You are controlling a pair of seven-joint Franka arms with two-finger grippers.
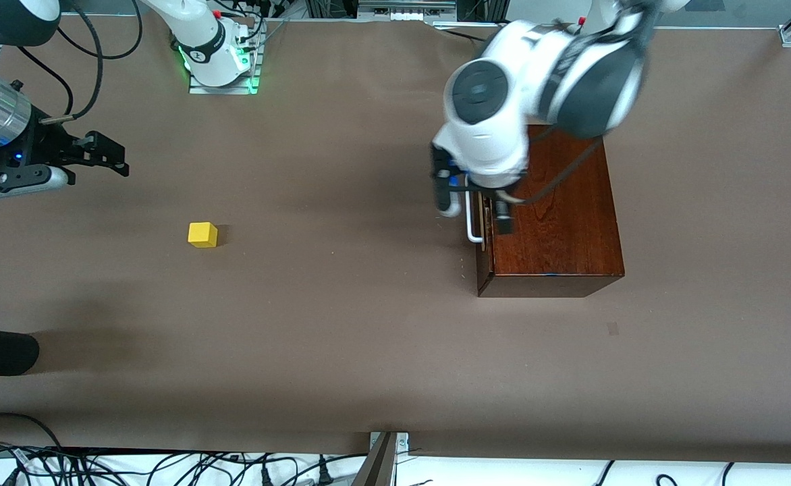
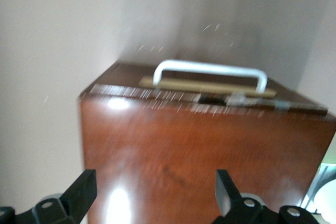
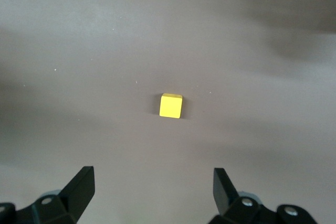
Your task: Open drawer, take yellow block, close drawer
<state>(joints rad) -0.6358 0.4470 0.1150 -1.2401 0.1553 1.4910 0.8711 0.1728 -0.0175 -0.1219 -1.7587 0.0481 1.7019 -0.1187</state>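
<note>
The brown-covered table (image 1: 368,351) fills nearly the whole front view. On it, at right of centre in that frame, stands the dark reddish-brown wooden box (image 1: 557,216), toward the left arm's end of the table. The drawer (image 1: 484,226) in its face shows only a thin pale strip past the box edge, so it sits almost fully in; its white U-shaped bar handle (image 1: 473,219) projects toward the middle of the table. The left arm reaches down from the top right of the frame, and the left gripper (image 1: 473,202) hangs over the handle edge of the box; in the left wrist view its fingers (image 2: 84,190) are spread wide and grip nothing, with the box top and handle (image 2: 210,72) between them. The right arm waits at the upper left of the front view, and the right gripper (image 1: 102,152) hangs over bare table, jaws wide apart and empty. The yellow block (image 1: 202,235) lies on the table at left of centre, well apart from the box, and appears between the right gripper's fingers (image 3: 81,187) in the right wrist view (image 3: 171,106).
</note>
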